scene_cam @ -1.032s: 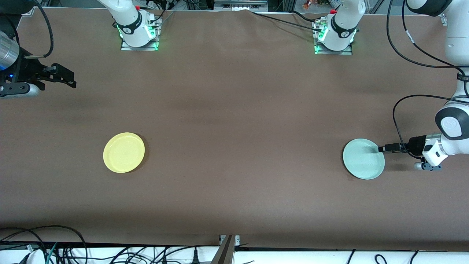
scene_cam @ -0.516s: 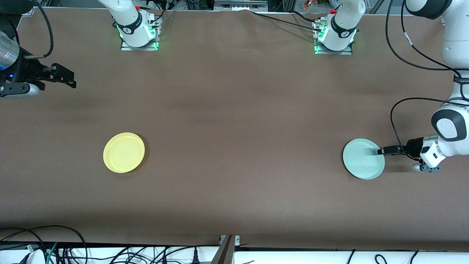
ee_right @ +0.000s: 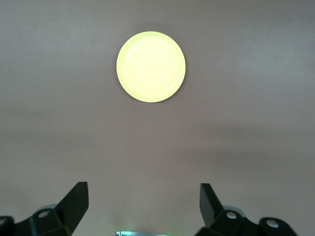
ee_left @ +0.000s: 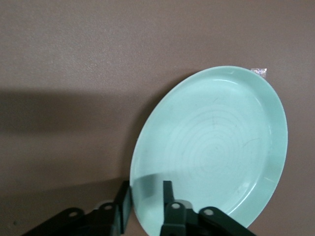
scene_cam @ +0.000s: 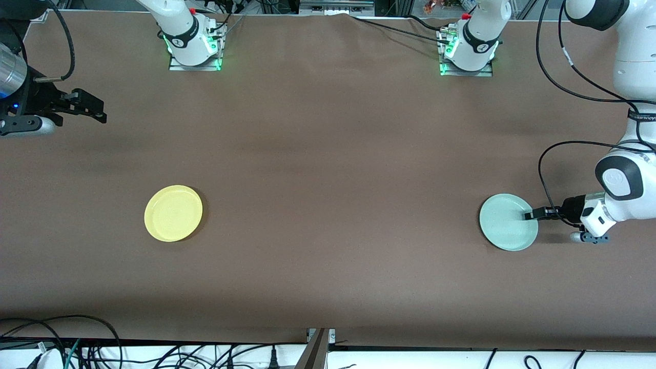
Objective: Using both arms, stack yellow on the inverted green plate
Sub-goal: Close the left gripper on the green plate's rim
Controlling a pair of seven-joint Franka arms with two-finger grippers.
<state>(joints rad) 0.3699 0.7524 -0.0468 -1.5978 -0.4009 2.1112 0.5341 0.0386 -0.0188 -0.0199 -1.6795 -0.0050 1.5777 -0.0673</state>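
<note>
Two plates counted: one yellow plate (scene_cam: 173, 213), one green plate (scene_cam: 507, 222), both being carried by counter (scene_cam: 328, 154) about equally near front camera, well apart, at opposite ends.

Green plate being seen upright, not yet inverted; rim being straddled by left end effector (scene_cam: 529, 215), fingers (ee_left: 167, 196) narrowed around it; firm clamping cannot be confirmed.

Right end effector (ee_right: 142, 201) being held apart, waiting over counter; yellow plate untouched.

Inverting, stacking remaining.

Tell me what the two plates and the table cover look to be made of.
Green plate: likely moulded plastic or melamine, semi-gloss; soft sheen, faint concentric rings and fine scratches on its base.
Yellow plate: probably the same kind of plastic, smooth and evenly coloured; too distant to confirm.
Table cover: brown matte sheet, possibly cloth or paper; slight ripples, no glare.
</note>
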